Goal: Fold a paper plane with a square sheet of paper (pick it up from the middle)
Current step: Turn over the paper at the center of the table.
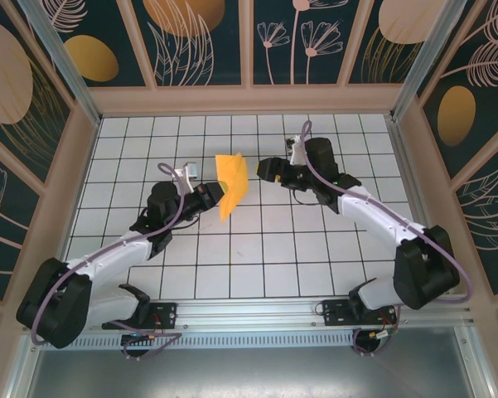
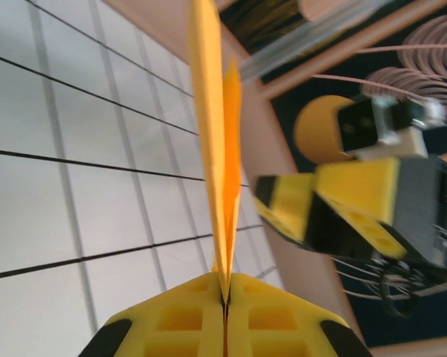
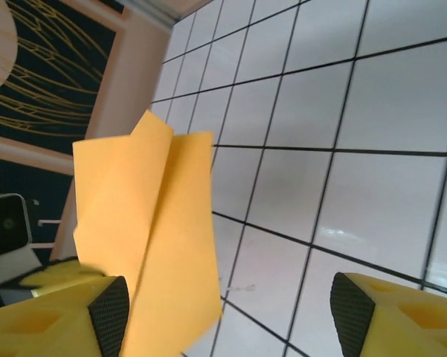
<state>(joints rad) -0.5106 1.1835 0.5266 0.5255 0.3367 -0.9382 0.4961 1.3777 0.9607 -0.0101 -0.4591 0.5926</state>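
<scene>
The orange-yellow sheet of paper [image 1: 232, 184] is folded into creased layers, wide at the top and pointed at the bottom. It hangs above the tiled table [image 1: 257, 257]. My left gripper [image 1: 218, 196] is shut on its left edge. In the left wrist view the paper [image 2: 212, 149] rises edge-on out of the closed jaws of the left gripper [image 2: 225, 297]. My right gripper [image 1: 265, 170] stands open just right of the paper, apart from it. In the right wrist view the paper [image 3: 156, 223] lies next to the left pad [image 3: 110, 312], and the right gripper [image 3: 230, 316] holds nothing.
White tiles with black grid lines cover the table. Wooden-framed walls [image 1: 249, 99] with dark floral panels close it in at the back and on both sides. The right gripper's yellow and black fingers [image 2: 342, 216] appear close to the paper in the left wrist view.
</scene>
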